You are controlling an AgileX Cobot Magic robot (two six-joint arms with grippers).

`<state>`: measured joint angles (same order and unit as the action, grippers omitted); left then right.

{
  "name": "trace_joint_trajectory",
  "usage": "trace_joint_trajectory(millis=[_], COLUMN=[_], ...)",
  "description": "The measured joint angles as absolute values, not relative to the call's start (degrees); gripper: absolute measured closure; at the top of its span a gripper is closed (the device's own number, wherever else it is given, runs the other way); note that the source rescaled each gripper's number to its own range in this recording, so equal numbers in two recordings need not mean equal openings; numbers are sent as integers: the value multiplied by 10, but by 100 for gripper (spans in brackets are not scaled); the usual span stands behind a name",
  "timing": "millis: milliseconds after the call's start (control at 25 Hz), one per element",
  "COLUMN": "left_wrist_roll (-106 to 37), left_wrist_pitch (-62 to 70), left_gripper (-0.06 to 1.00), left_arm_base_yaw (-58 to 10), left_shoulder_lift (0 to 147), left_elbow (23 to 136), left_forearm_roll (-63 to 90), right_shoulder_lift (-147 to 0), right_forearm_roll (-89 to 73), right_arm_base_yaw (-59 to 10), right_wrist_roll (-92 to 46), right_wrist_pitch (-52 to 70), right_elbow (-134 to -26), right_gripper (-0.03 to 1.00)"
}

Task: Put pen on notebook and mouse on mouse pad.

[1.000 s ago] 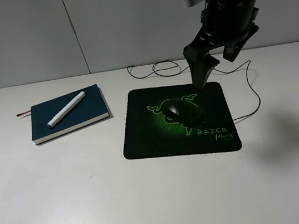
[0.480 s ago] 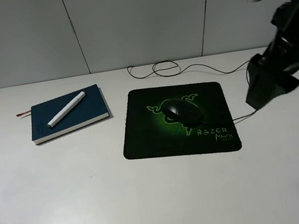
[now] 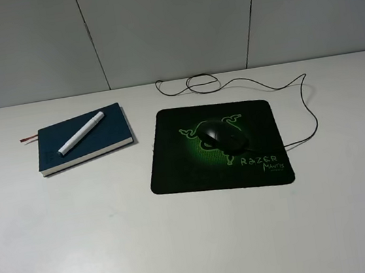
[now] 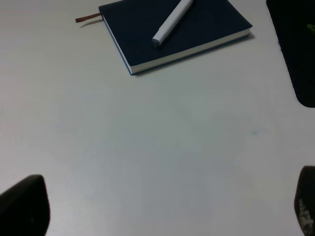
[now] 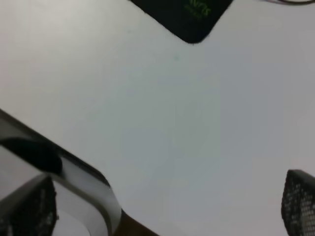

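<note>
Resting diagonally on the notebook [image 3: 83, 138], the pen [image 3: 81, 133] needs no move; the mouse [image 3: 223, 134] sits on the mouse pad [image 3: 174, 172]. Both arms' fingers [image 4: 24, 204] stand apart, empty, well clear.

My high exterior camera looks down across the whole white counter [image 3: 118, 256] toward the back wall. My left wrist camera hangs low, facing the dark blue hardcover notebook [image 4: 172, 37]; both share it. My right wrist camera sees the black rectangular mouse pad [image 5: 182, 17] corner.
</note>
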<state>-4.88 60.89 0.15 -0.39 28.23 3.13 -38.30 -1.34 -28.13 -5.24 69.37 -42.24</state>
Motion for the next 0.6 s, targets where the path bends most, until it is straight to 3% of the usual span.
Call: trace_joint_trajectory(millis=[200,600], left_wrist_roll=[-49,-49], left_wrist_pitch=[609,609], left_gripper=[-6,-6], left_arm_base_yaw=[1,1], left_shoulder_lift=[-4,-4], left_elbow=[282,282], left_forearm_roll=[31,31], right_shoulder_lift=[-274,-105], right_forearm_roll=[-23,-35], right_arm_base_yaw=[-246,-46], right_wrist_roll=[-4,23], right_wrist_pitch=[680,653], right_elbow=[-379,-326], right_gripper=[-3,-3])
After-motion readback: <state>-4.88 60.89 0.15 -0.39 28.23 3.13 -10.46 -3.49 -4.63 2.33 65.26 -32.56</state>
